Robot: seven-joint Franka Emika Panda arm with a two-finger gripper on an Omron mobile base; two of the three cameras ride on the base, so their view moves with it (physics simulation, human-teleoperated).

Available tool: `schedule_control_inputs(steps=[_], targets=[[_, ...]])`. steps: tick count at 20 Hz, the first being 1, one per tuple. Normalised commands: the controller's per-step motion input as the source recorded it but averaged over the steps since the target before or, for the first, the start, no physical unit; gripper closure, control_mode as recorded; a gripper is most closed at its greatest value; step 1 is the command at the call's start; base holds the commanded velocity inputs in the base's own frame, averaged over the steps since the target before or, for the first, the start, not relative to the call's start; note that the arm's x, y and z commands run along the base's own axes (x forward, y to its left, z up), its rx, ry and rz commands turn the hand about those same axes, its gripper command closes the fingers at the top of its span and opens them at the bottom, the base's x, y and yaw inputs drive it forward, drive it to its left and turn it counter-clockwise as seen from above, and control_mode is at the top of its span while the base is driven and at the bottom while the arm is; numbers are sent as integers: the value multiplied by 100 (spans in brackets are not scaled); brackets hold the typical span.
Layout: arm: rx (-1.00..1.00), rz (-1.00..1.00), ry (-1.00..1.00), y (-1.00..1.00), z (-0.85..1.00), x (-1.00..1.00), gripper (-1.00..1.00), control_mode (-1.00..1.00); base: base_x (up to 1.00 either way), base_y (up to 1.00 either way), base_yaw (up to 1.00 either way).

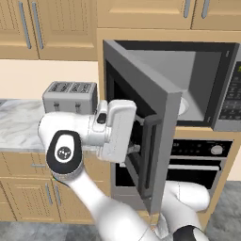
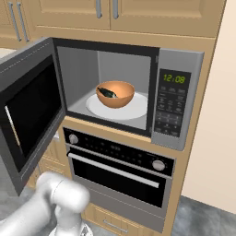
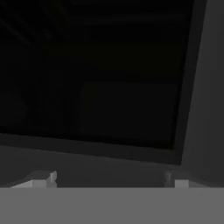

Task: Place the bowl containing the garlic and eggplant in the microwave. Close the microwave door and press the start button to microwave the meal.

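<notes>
The microwave [image 2: 180,62] is built into the cabinet wall, and its door [image 2: 27,110] swings out to the left. Inside it, the orange-tan bowl [image 2: 120,99] stands on the white turntable plate [image 2: 138,108]. The dark eggplant [image 2: 107,92] lies in the bowl; I cannot make out the garlic. In the left base view my gripper [image 1: 137,137] is open and up against the outer face of the door [image 1: 164,117], just left of its vertical bar handle [image 1: 149,155]. In the hand view the gripper [image 3: 108,180] faces the dark door glass [image 3: 96,74] from very close, with nothing between the fingertips.
A black oven [image 2: 120,173] with knobs sits right below the microwave. A grey toaster [image 1: 69,96] stands on the marble counter [image 1: 19,122] to the left. Wooden cabinets [image 2: 138,16] run above. The keypad strip [image 2: 169,108] is on the microwave's right side.
</notes>
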Motion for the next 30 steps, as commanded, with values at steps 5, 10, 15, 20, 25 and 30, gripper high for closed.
schedule_control_inputs(steps=[5,10,15,20,25,30], targets=[[14,13,-10,-95,8,24,-100,-100,0,0,0],[17,19,-14,-95,10,15,-100,-100,0,0,0],[19,33,-16,-89,0,22,-100,-100,0,0,0],[22,44,-29,-100,-3,0,-100,-100,0,0,0],[20,44,-31,-99,-7,17,-100,-100,0,0,0],[10,27,-18,-64,-9,75,-100,-100,0,0,0]])
